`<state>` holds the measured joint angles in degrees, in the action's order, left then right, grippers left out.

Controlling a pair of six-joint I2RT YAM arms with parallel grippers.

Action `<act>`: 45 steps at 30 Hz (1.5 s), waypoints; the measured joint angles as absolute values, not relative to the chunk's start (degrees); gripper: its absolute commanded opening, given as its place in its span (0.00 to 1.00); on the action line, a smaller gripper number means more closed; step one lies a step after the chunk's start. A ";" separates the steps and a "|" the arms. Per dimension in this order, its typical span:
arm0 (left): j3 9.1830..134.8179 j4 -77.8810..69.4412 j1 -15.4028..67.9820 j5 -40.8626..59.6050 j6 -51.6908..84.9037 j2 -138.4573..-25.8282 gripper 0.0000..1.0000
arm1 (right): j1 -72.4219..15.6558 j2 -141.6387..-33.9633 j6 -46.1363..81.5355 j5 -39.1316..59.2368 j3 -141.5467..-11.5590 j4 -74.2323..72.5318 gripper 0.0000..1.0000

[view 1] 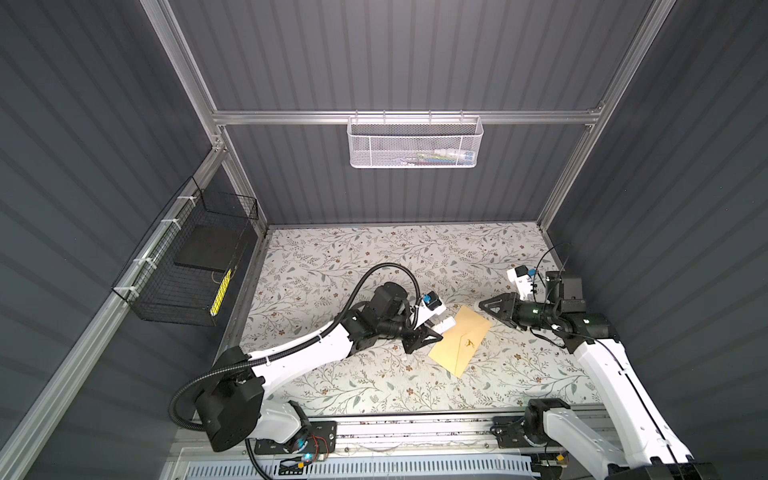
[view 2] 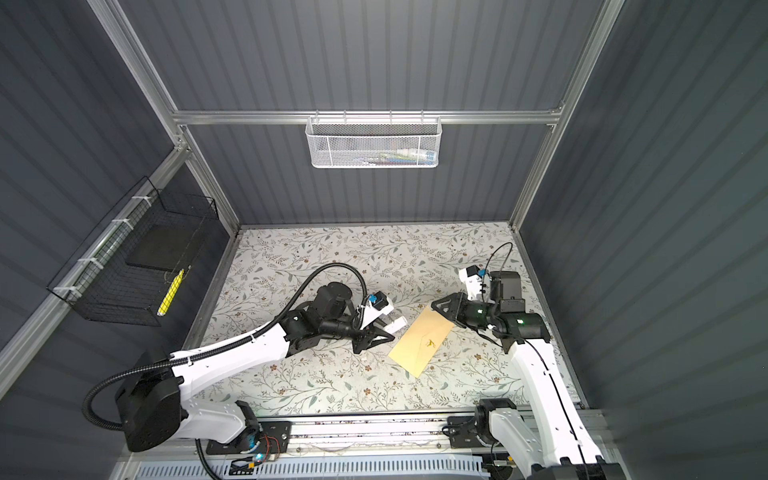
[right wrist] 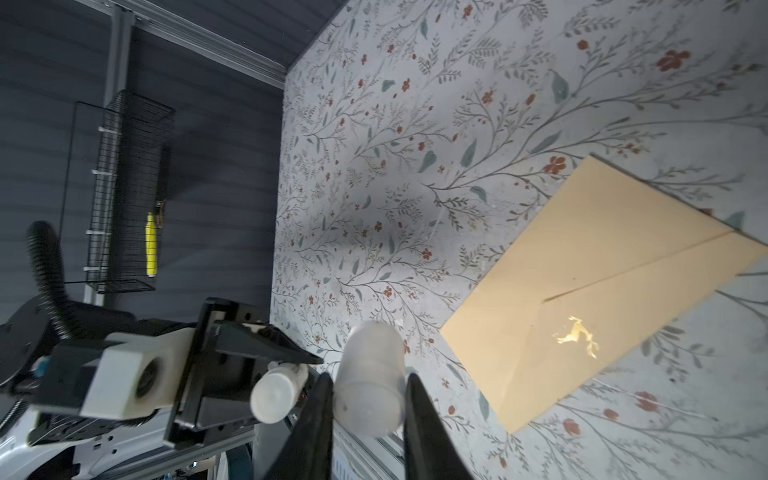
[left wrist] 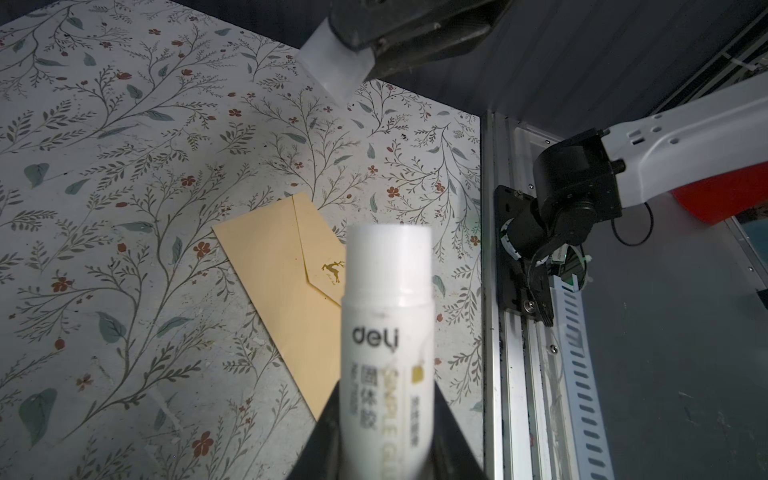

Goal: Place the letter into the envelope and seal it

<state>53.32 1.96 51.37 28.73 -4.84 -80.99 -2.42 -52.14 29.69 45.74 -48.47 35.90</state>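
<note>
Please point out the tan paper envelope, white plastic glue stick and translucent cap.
tan paper envelope (view 1: 457,343): in a top view, centre.
white plastic glue stick (left wrist: 388,324): left wrist view, tube body.
translucent cap (right wrist: 370,374): right wrist view, side wall.

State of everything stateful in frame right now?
envelope: flat on table, flap folded down, seal unclear
glue stick: uncapped, held by left claw
cap: off the stick, held by right claw
letter: not in view
</note>
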 measured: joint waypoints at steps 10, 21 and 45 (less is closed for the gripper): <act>56.36 -0.82 50.78 30.89 -3.97 -84.01 0.02 | -8.23 -48.75 35.81 52.73 -44.84 29.32 0.24; 56.53 -1.04 50.54 31.79 -3.79 -84.16 0.02 | -10.90 -48.93 38.79 52.62 -43.94 25.36 0.25; 56.53 2.59 49.67 33.04 -11.09 -84.14 0.00 | -11.51 -53.45 40.86 57.14 -40.51 17.37 0.24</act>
<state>56.53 2.59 49.67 33.04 -11.09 -84.14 -11.51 -53.45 40.86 57.14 -40.51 17.37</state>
